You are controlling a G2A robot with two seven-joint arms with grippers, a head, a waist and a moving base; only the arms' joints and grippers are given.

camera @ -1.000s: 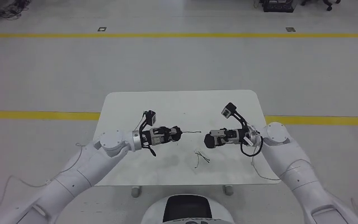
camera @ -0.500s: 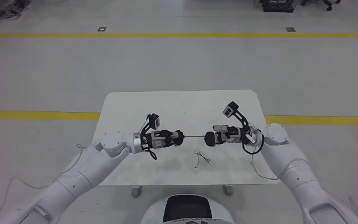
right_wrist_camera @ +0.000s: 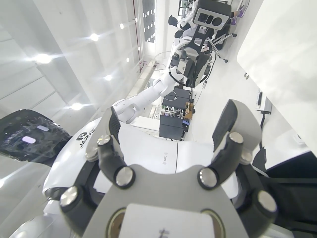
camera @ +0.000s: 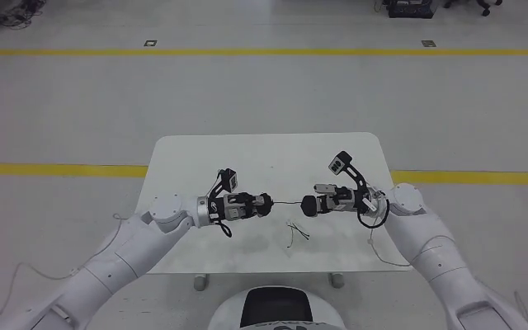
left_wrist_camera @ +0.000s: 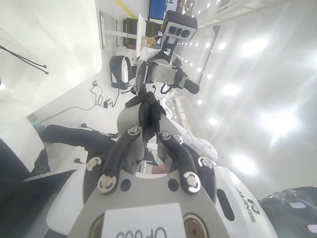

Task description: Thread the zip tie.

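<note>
A thin black zip tie (camera: 283, 203) is held level above the white table (camera: 247, 157), between the two arms. My left gripper (camera: 266, 202) is shut on one end of it. In the left wrist view the black strap (left_wrist_camera: 138, 100) sticks out from between the closed fingers of the left gripper (left_wrist_camera: 149, 115). The tie's free tip reaches my right gripper (camera: 304, 205), which faces the left one. In the right wrist view the right gripper (right_wrist_camera: 171, 120) is open, with nothing seen between its pads, and the left gripper (right_wrist_camera: 193, 68) is farther off.
Loose black zip ties (camera: 297, 233) lie on the table just in front of the gap between the grippers, and their ends (left_wrist_camera: 27, 59) appear in the left wrist view. The table's front edge is close below them.
The left gripper has moved toward the right one with the zip tie. The gap has closed and the tie's tip now reaches the right gripper, which shifted only slightly.
</note>
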